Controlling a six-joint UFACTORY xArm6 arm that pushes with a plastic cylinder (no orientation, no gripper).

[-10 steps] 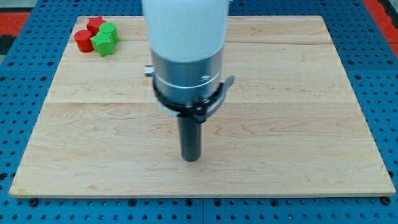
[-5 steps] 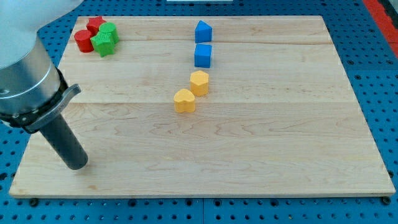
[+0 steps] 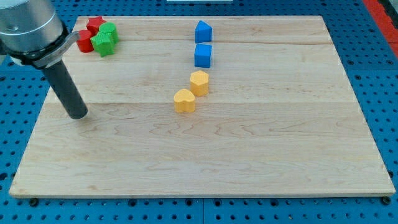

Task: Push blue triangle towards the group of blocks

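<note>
The blue triangle sits near the view's top, a little right of centre. A blue cube lies just below it. Two yellow blocks follow in a slanted line below the cube. A group of blocks sits at the top left corner: a red star, a red block partly behind the arm, and two green blocks. My tip rests on the board at the view's left, below that group and far left of the blue triangle. It touches no block.
The wooden board lies on a blue perforated table. The arm's grey body fills the top left corner and covers part of the board's left edge.
The arm swung from the board's middle to the lower left, uncovering the blue and yellow blocks. Since then my tip has moved up the left side towards the red and green group.
</note>
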